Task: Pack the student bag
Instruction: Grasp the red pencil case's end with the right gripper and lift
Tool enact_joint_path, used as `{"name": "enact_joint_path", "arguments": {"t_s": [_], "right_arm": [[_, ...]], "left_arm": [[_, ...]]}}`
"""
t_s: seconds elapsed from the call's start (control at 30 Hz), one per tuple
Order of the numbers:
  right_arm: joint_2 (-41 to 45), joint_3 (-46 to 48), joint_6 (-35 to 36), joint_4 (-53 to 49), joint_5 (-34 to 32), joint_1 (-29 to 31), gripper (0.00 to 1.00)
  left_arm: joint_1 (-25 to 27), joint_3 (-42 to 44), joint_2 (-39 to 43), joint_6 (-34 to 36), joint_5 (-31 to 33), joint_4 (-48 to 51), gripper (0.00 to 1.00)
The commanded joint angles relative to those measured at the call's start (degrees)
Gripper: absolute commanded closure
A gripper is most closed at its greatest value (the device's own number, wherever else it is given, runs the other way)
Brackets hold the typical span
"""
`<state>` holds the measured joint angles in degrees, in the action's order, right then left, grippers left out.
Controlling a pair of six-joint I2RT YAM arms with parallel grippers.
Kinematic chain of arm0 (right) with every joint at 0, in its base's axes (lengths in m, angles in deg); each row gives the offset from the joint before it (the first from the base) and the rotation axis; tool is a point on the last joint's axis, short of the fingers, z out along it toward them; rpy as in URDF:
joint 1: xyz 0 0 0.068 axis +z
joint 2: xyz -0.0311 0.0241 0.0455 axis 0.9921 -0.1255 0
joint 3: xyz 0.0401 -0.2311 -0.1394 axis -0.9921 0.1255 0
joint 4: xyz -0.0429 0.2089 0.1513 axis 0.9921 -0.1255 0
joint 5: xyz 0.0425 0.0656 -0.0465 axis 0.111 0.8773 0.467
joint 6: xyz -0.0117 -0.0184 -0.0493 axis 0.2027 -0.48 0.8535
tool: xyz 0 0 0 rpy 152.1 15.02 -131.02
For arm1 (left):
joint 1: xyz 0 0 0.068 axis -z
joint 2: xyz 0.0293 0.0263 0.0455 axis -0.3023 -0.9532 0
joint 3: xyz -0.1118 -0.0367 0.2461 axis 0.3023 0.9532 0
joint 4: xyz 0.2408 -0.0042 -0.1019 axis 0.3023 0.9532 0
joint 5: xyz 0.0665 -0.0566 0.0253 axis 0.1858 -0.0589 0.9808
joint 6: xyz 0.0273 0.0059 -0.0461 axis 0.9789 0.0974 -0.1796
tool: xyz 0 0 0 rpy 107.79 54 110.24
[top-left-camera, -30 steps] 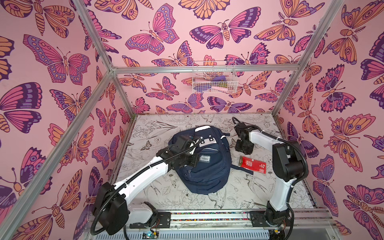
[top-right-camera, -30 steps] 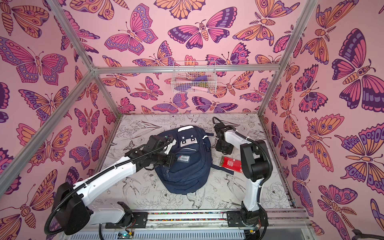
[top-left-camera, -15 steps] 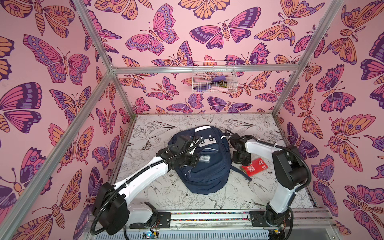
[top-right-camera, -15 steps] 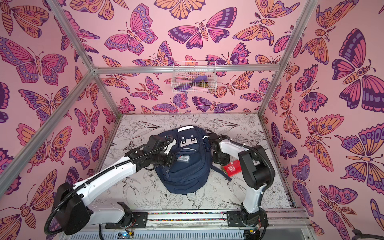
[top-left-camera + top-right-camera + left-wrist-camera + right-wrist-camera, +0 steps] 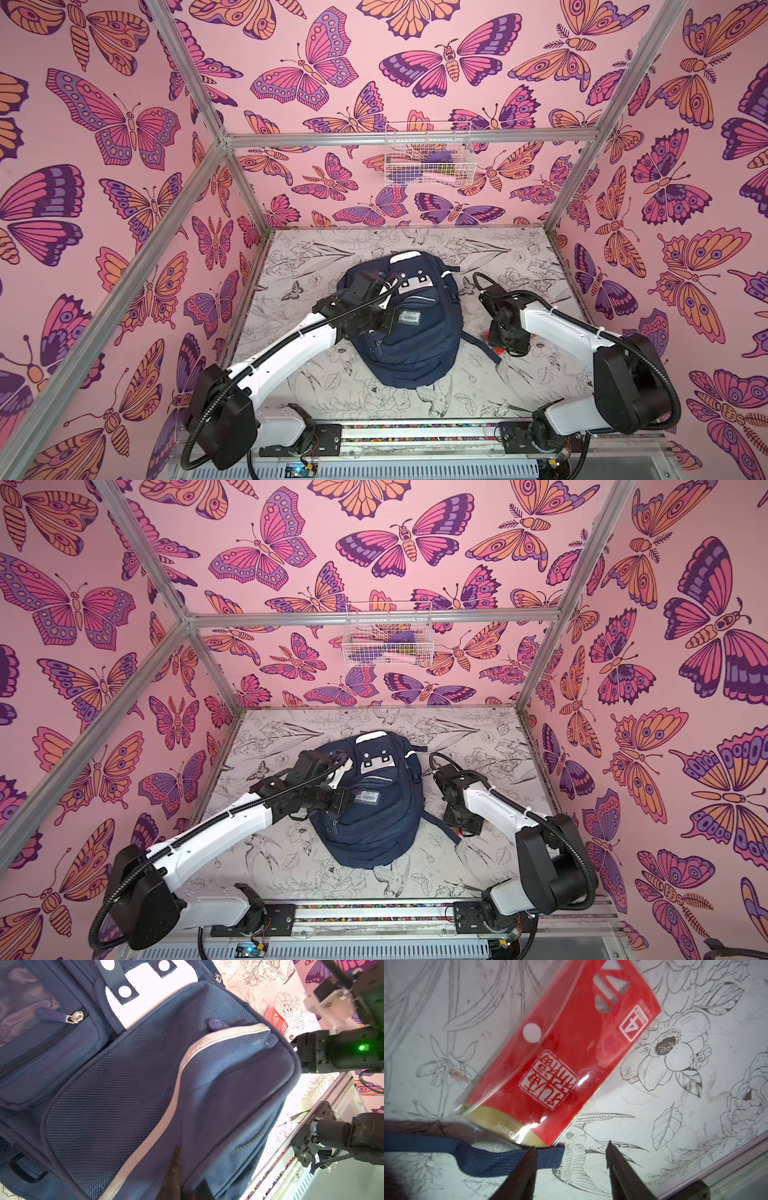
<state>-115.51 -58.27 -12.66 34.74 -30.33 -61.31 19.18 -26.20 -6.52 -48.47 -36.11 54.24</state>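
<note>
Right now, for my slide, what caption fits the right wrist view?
Open right gripper poised near a red plastic packet lying on the flower-print table, one end by a navy strap.

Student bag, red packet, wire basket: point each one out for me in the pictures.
student bag point(image 5: 415, 357), in a top view, on the fabric of the lower front pocket.
red packet point(image 5: 560, 1049), in the right wrist view, on the red face beside the seal stamp.
wire basket point(image 5: 374, 656), in a top view, on the front mesh wall.

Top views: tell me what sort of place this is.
Probably a robot test cell: an aluminium frame lined with butterfly-print panels, left arm and right arm mounted on one rail, the student bag on a printed tabletop.
</note>
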Motion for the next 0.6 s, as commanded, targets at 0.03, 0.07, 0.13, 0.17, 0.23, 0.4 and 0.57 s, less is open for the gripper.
{"name": "enact_joint_path", "arguments": {"t_s": [0.03,0.07,0.13,0.17,0.23,0.4,0.57], "right_arm": [[-1.2,0.3,-3.0,3.7,3.2,-2.9,0.43],[-2.2,0.5,-3.3,5.2,4.4,-3.5,0.43],[-4.3,-0.1,-3.3,7.1,6.1,-4.1,0.42],[-5.6,-0.8,-3.4,7.9,6.1,-4.1,0.41],[-9.1,-2.4,-2.8,8.7,5.3,-4.6,0.41],[-14.7,-6.9,-0.5,8.6,3.4,-7.1,0.44],[-19.1,-15.5,4.4,3.0,-4.0,-9.7,0.45]], "left_arm": [[0.3,-0.5,1.8,0.5,1.0,-0.8,1.00],[0.4,-0.5,1.8,0.5,1.2,-0.8,1.00],[0.5,-0.5,1.8,0.5,1.2,-0.7,1.00],[0.5,-0.5,1.8,0.5,1.2,-0.7,1.00],[0.6,-0.6,1.8,0.6,1.3,-0.7,1.00],[0.7,-0.5,4.0,0.8,1.7,-0.5,1.00],[0.8,-0.6,3.8,0.9,1.8,-0.5,1.00]]}}
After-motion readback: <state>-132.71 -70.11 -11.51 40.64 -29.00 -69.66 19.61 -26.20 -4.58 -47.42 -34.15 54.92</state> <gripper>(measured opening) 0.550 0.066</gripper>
